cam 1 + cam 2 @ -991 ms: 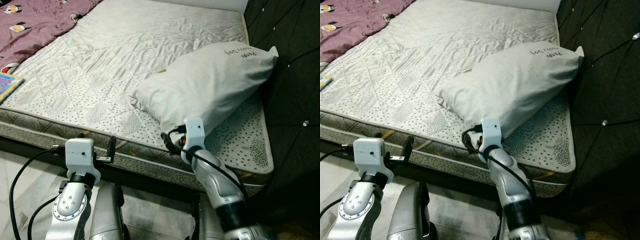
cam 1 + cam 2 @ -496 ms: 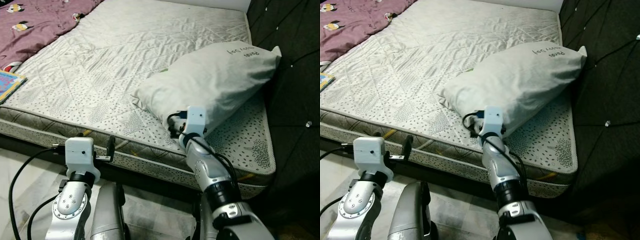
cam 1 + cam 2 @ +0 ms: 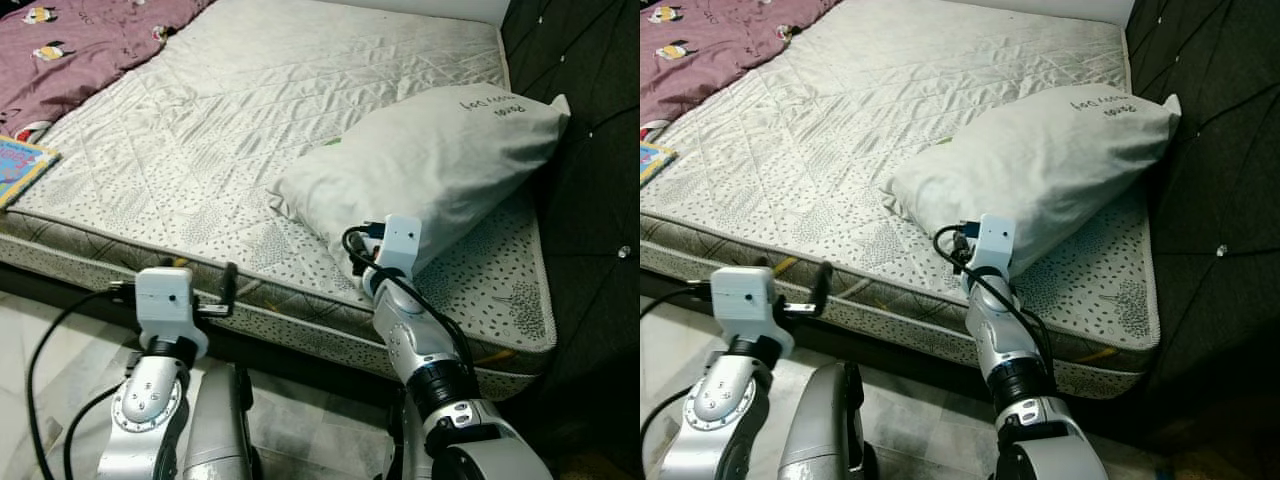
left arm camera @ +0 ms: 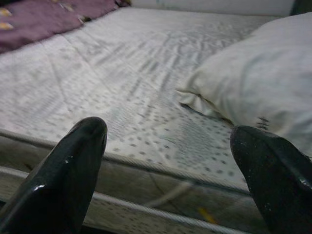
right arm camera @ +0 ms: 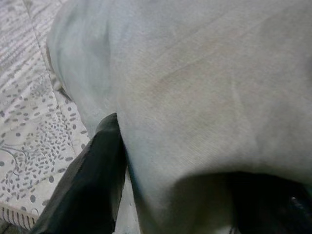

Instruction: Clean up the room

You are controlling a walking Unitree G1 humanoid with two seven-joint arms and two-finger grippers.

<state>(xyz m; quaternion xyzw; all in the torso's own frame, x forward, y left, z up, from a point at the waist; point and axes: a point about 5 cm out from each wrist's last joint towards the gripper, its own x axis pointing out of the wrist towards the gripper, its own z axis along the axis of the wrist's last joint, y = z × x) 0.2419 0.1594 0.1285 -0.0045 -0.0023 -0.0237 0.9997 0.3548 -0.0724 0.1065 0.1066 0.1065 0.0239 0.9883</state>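
Right pincer (image 5: pixel 161 195) is open at the pillow (image 3: pixel 440 160) on the mattress (image 3: pixel 250 120); left pincer (image 4: pixel 170 165) — spread open.

— What is seen of the pillow (image 3: pixel 440 165)?

— A plump, pale grey-white pillow is laid on the bare mattress (image 3: pixel 250 110), on the side nearest the dark headboard (image 3: pixel 590 150), set at a slant with its lower corner toward the mattress's front edge. Small dark lettering is printed near its upper end.

— And its state?

— It is creased, and its lower edge is pressed against the right gripper (image 5: pixel 170 195), one black finger (image 5: pixel 92 180) being seen beside the fabric.
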